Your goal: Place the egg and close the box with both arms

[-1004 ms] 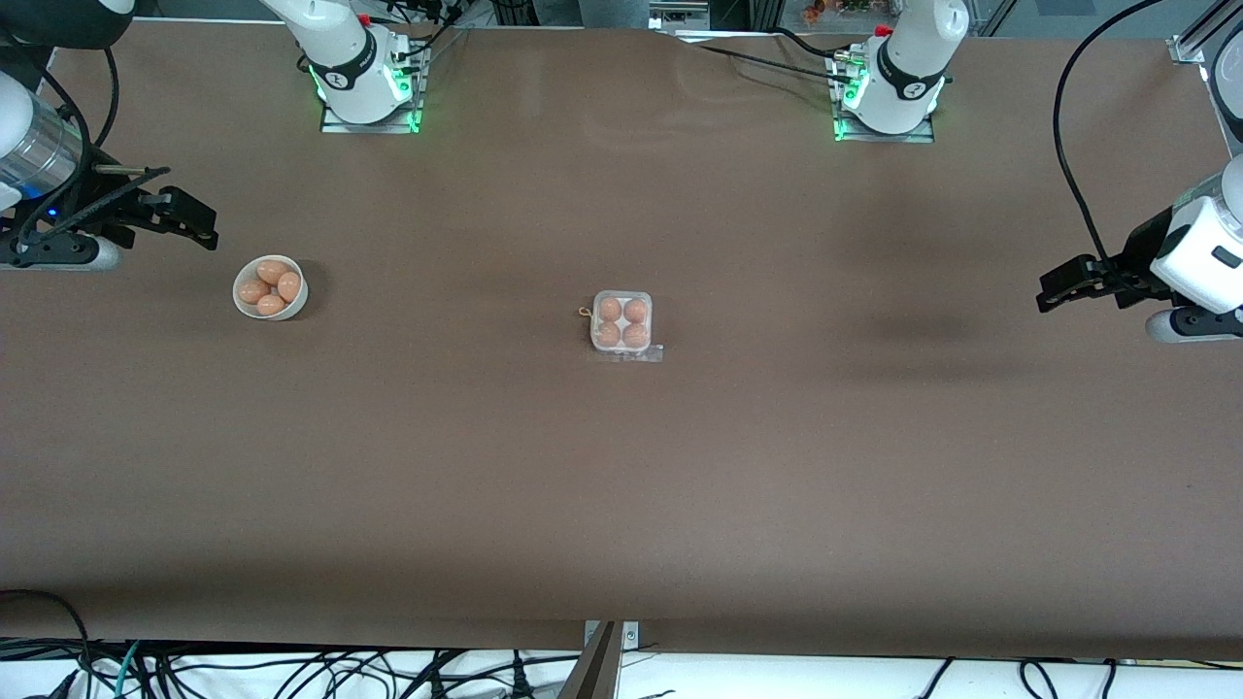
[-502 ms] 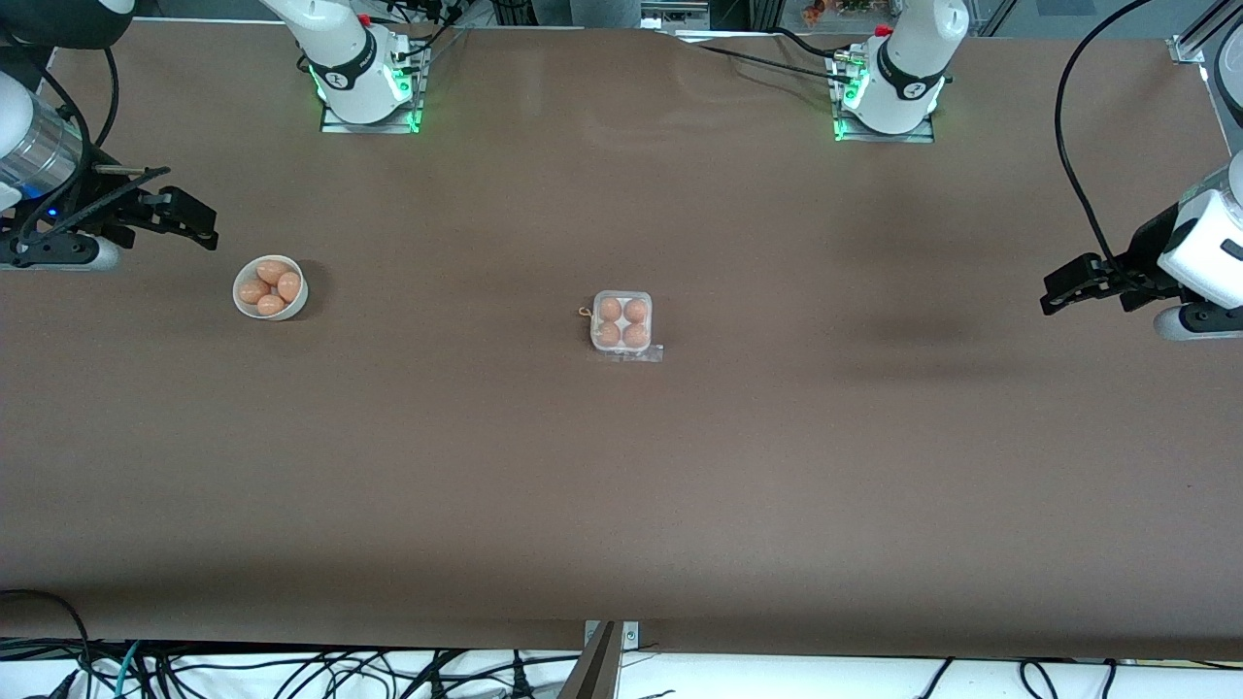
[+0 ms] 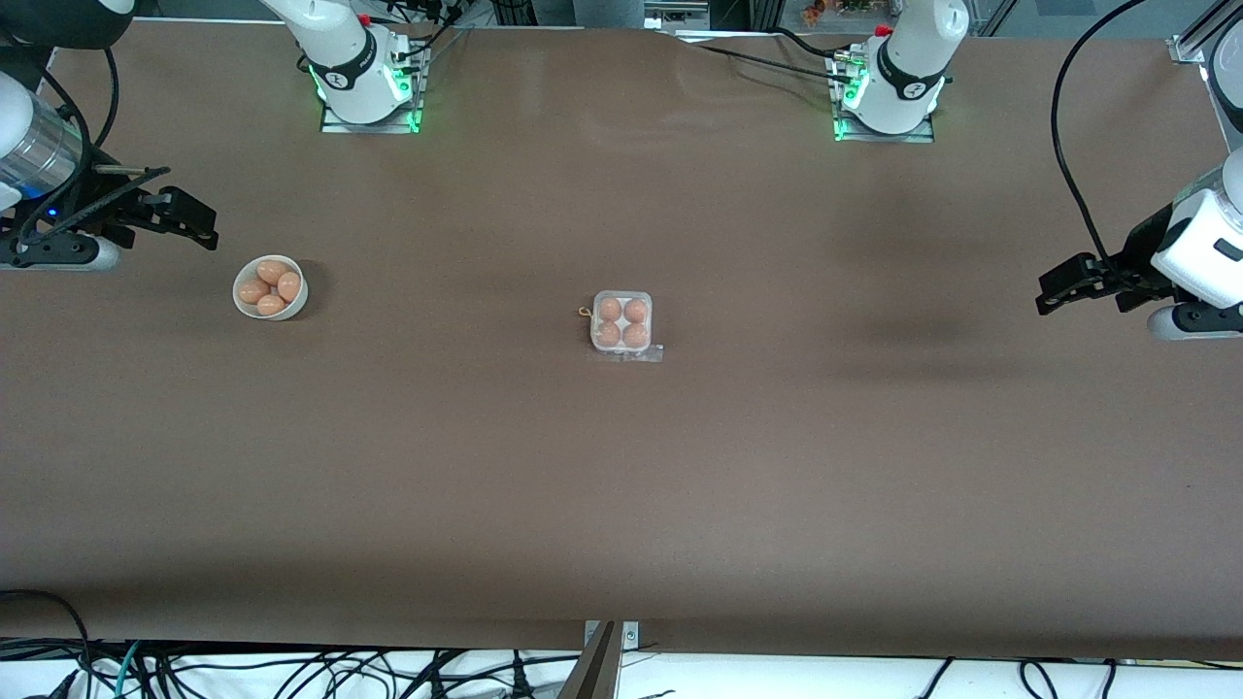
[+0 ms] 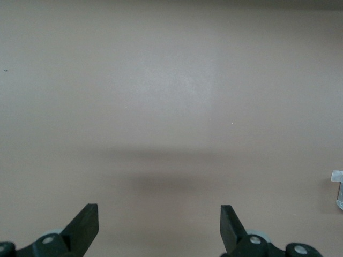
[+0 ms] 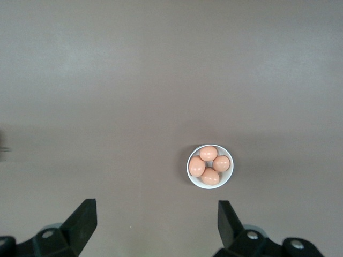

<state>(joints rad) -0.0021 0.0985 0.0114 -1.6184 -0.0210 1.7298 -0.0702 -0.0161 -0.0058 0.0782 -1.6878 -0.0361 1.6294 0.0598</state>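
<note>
The box is a small white four-cell carton at the table's middle, with an egg in every cell. Its clear lid lies down over them, and a clear flap rests on the table at its nearer edge. My left gripper is open and empty, over the table at the left arm's end; its wrist view shows bare table and a sliver of clear plastic. My right gripper is open and empty, over the table at the right arm's end; it also shows in its wrist view.
A round white bowl with several brown eggs stands near my right gripper, a little nearer the front camera; it also shows in the right wrist view. Cables hang along the table's near edge.
My left arm's hand has wavered slightly in place. The box, the bowl and my right gripper have not moved.
</note>
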